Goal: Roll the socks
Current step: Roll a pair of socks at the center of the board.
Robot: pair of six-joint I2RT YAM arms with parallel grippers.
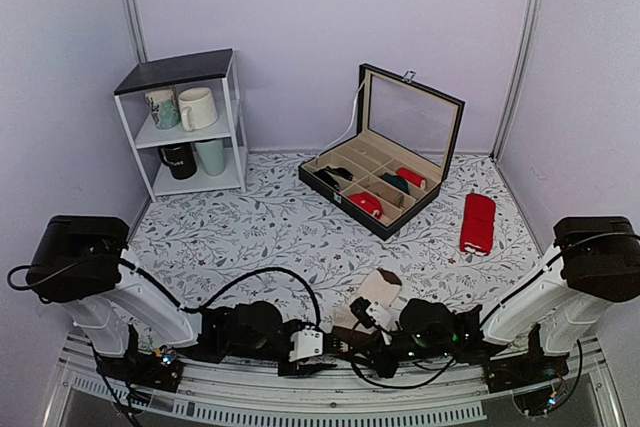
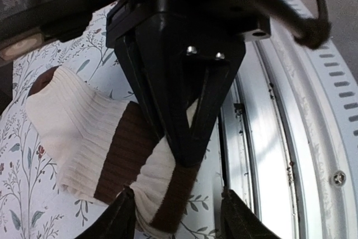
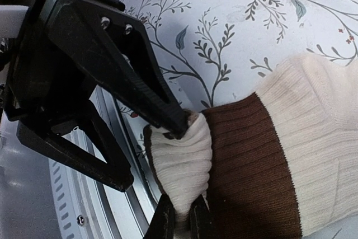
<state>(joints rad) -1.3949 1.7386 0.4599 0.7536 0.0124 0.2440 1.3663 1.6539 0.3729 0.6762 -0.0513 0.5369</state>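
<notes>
The socks (image 1: pixel 368 297), banded cream and dark brown, lie flat on the floral table just ahead of both grippers. In the right wrist view my right gripper (image 3: pixel 183 218) is shut on a bunched cream fold at the socks' (image 3: pixel 268 155) near end. In the left wrist view my left gripper (image 2: pixel 179 216) is open, its fingers wide apart on either side of that same end of the socks (image 2: pixel 84 132). The right gripper (image 2: pixel 187 149) shows there pinching the fabric. One left fingertip touches the fold in the right wrist view.
An open black case (image 1: pixel 380 182) with small red and dark rolled bundles stands at the back centre. A plain red pair (image 1: pixel 477 222) lies to its right. A white shelf with mugs (image 1: pixel 190 127) stands back left. The metal rail (image 1: pixel 330 402) runs along the near edge.
</notes>
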